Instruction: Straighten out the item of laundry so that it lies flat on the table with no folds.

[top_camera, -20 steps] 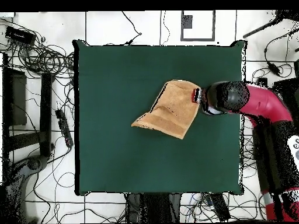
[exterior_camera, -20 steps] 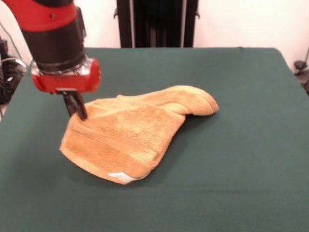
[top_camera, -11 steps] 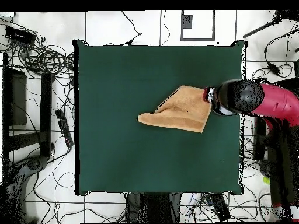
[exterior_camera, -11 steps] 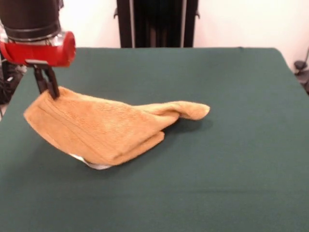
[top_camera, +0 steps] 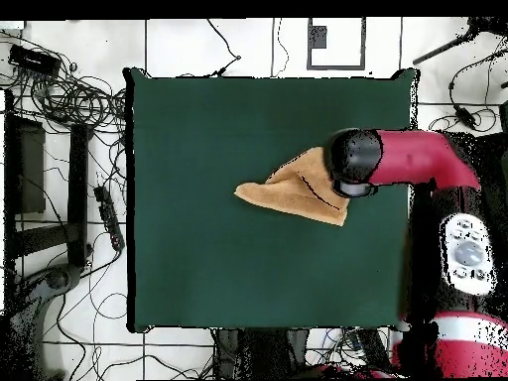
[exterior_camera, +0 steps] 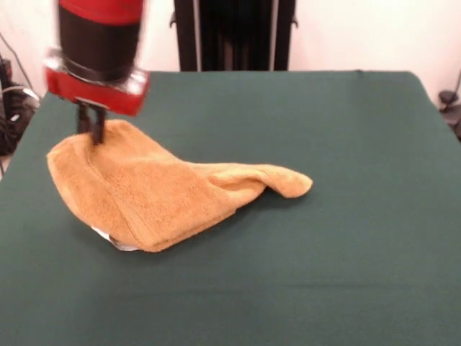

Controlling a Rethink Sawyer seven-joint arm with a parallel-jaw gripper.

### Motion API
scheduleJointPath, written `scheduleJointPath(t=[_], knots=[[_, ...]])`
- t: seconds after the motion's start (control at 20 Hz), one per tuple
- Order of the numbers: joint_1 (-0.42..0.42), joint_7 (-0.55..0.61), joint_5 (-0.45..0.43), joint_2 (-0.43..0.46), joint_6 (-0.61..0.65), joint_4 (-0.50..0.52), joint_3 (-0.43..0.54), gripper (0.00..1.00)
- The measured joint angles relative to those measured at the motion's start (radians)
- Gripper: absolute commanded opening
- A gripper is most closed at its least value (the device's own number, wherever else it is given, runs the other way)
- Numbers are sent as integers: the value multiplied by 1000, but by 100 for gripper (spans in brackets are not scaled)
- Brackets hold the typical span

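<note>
Terry-cloth hand towel, orange-tan and still folded over itself, lies toward the left of the large table in dark green cloth as we see it from the front. One end tapers out to the right; a bit of white label peeks out under its near edge. We see the black gripper of the red and black arm pinching the towel's raised far-left corner. Since half a second ago, the gripper has moved inward over the table, and the held corner with it.
</note>
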Motion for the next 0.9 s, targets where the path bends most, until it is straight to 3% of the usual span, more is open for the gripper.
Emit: scheduleJointPath(t=[0.15, 0.35, 0.9], knots=[[121, 142, 0, 61, 4, -46, -71, 0], [181, 260, 3, 112, -1, -51, -102, 0], [235, 327, 12, 239, 45, -115, -222, 0]])
